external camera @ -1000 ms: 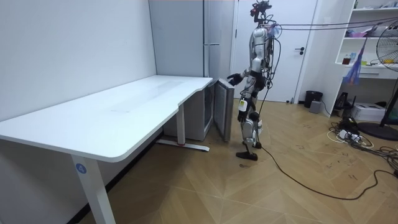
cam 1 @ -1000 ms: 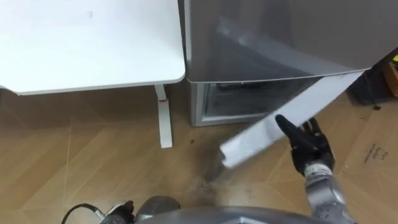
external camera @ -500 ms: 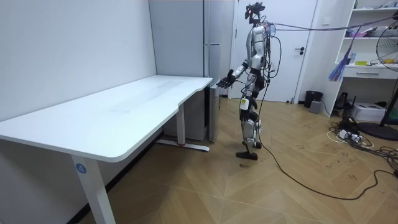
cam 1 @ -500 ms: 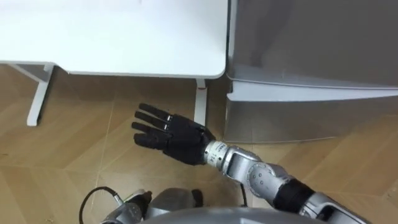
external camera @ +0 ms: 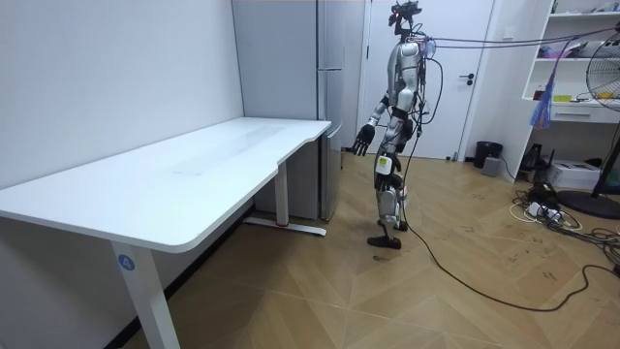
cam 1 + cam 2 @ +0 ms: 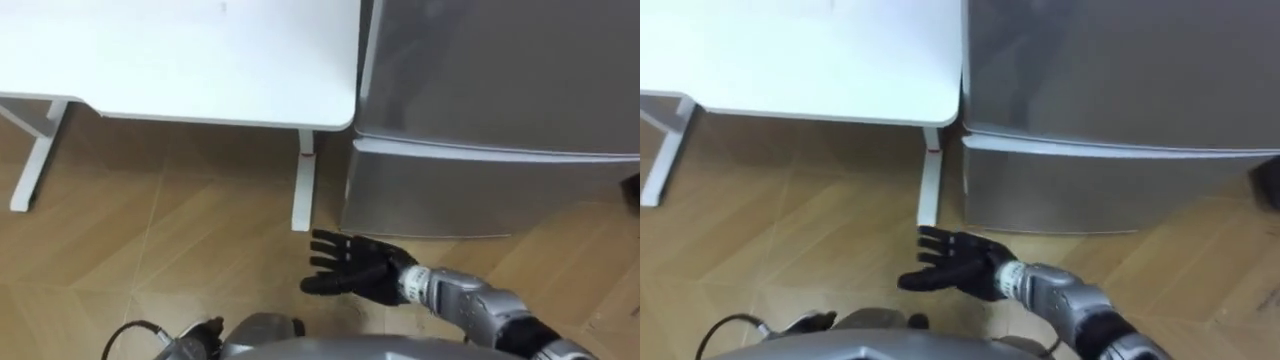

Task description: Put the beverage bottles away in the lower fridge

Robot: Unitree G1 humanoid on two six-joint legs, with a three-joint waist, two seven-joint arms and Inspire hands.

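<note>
1. Right hand (image 6: 355,272) hangs low over the wood floor (image 6: 150,240), just in front of the lower fridge door (image 6: 480,195). Its fingers are straight and spread, it holds nothing, and it is clear of the door.
2. Lower fridge door sits almost shut but still slightly ajar under the upper door (image 6: 500,70) (a white strip of its top edge shows). Whether the drinks are behind it cannot be told; the white desk (image 6: 180,60) beside the fridge is bare in the part shown.
3. Robot stands upright facing the fridge, at the desk's end in the room view, with the arm held out at about hip height.
4. Step, as I judge it: the end of the task, door almost shut and hand empty.
5. Next move probably calls for lowering the arm to the side, or, if drinks remain elsewhere, turning away to fetch them and reopening the low door.
</note>
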